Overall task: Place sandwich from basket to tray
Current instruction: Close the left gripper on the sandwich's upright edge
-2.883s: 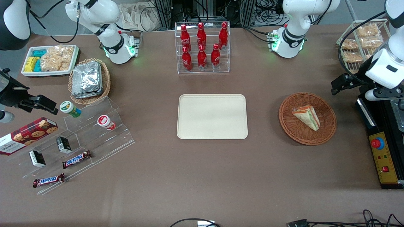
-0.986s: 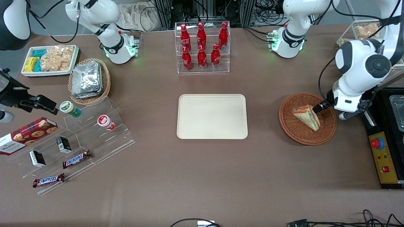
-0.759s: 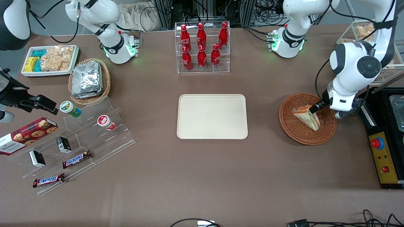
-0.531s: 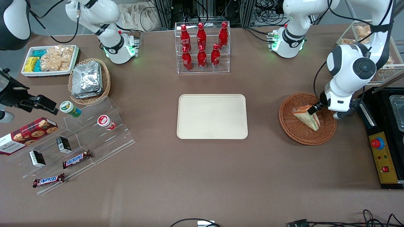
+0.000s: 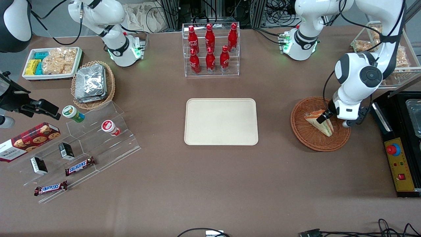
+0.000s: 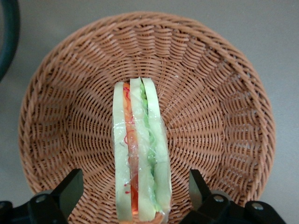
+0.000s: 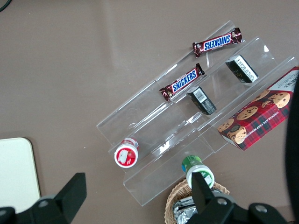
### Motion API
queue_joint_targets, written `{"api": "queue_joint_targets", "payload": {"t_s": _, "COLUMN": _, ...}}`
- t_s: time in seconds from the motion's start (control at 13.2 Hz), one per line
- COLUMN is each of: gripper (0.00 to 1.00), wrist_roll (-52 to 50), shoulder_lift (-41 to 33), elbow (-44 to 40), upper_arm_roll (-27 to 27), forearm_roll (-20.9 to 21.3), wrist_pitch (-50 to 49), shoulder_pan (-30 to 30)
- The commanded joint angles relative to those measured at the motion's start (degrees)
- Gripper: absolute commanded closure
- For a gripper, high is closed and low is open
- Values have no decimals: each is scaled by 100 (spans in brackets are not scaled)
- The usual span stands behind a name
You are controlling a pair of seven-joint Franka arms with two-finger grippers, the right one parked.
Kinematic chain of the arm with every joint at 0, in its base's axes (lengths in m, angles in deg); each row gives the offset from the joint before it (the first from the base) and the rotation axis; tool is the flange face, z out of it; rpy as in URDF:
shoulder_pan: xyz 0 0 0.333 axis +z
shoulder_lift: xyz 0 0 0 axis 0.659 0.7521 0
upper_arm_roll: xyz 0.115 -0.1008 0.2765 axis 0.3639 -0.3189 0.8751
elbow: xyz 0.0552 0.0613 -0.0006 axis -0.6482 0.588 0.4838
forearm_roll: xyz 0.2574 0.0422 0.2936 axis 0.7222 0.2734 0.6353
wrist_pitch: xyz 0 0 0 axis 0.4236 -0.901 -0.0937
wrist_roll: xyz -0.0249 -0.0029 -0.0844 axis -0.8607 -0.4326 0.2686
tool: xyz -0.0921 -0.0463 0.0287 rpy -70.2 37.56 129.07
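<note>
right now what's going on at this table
The left arm's claw is open and lowered over the reddish-brown basket, its fingers straddling the sandwich with a gap on each side. The sandwich stands on edge in the basket, not yet gripped. The cream tray, lying toward the parked arm's end of the table from the basket, has nothing on it yet.

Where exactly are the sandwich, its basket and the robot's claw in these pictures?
sandwich (image 6: 140,154): left wrist view, on its striped filling edge.
basket (image 5: 301,131): front view, on its woven wall.
gripper (image 6: 135,191): left wrist view, midway between the open fingers, straddling the sandwich.
</note>
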Motion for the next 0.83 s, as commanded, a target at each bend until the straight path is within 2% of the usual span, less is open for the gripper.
{"api": "queue_joint_targets", "payload": {"t_s": 0.0, "gripper": 0, "wrist_roll": -194, "shoulder_lift": 145, "elbow": 217, "upper_arm_roll": -17, "forearm_roll": 88, "wrist_pitch": 458, "shoulder_pan": 0}}
{"api": "queue_joint_targets", "payload": {"t_s": 0.53, "gripper": 2, "wrist_roll": -159, "shoulder_lift": 357, "elbow": 252, "upper_arm_roll": -8, "forearm_roll": 158, "wrist_pitch": 670, "shoulder_pan": 0}}
{"api": "queue_joint_targets", "payload": {"t_s": 0.61, "gripper": 6, "wrist_roll": -133, "shoulder_lift": 366, "elbow": 252, "upper_arm_roll": -8, "forearm_roll": 228, "wrist_pitch": 670, "shoulder_pan": 27}}
{"api": "queue_joint_targets", "payload": {"t_s": 0.68, "gripper": 19, "wrist_roll": -98, "shoulder_lift": 357, "elbow": 261, "upper_arm_roll": -8, "forearm_roll": 229, "wrist_pitch": 670, "shoulder_pan": 36}}
{"api": "queue_joint_targets", "payload": {"t_s": 0.76, "gripper": 47, "wrist_roll": -72, "shoulder_lift": 348, "elbow": 261, "upper_arm_roll": -8, "forearm_roll": 238, "wrist_pitch": 661, "shoulder_pan": 44}}
